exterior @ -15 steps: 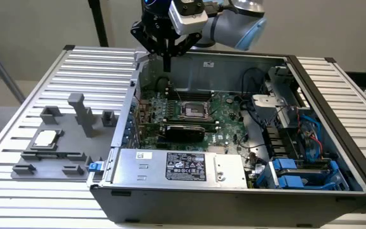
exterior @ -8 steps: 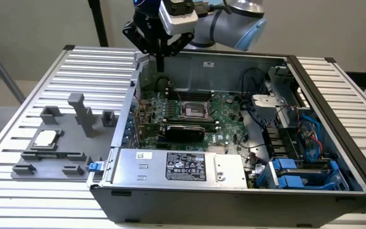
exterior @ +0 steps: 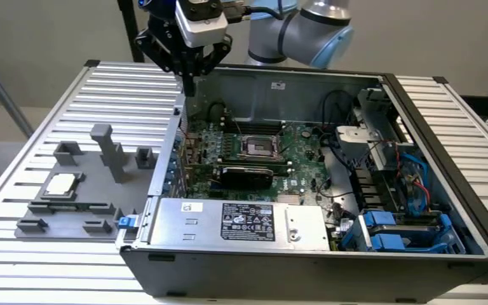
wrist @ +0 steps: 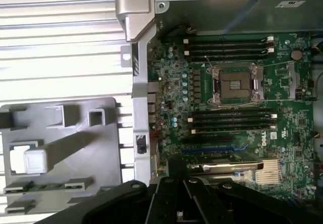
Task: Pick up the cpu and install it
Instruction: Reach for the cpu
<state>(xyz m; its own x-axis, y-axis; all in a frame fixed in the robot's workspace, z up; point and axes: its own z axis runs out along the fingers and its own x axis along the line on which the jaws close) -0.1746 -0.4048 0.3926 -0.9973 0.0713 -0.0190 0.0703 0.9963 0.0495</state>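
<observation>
Grey fixture (exterior: 91,190) at the exterior view's left cradles the cpu (exterior: 61,184) in a recess, likely to keep it square for picking. Rightward, the gripper (exterior: 189,79) hangs clenched and empty over the case's (exterior: 312,267) far-left corner, well apart from the chip, while the socket (exterior: 257,147) lies bare.

A plain pale wall (exterior: 40,25) is running across the frame's upper left, soft even light is falling on the ribbed metal table (exterior: 49,279), and a dark post (exterior: 128,35) is standing behind it.
</observation>
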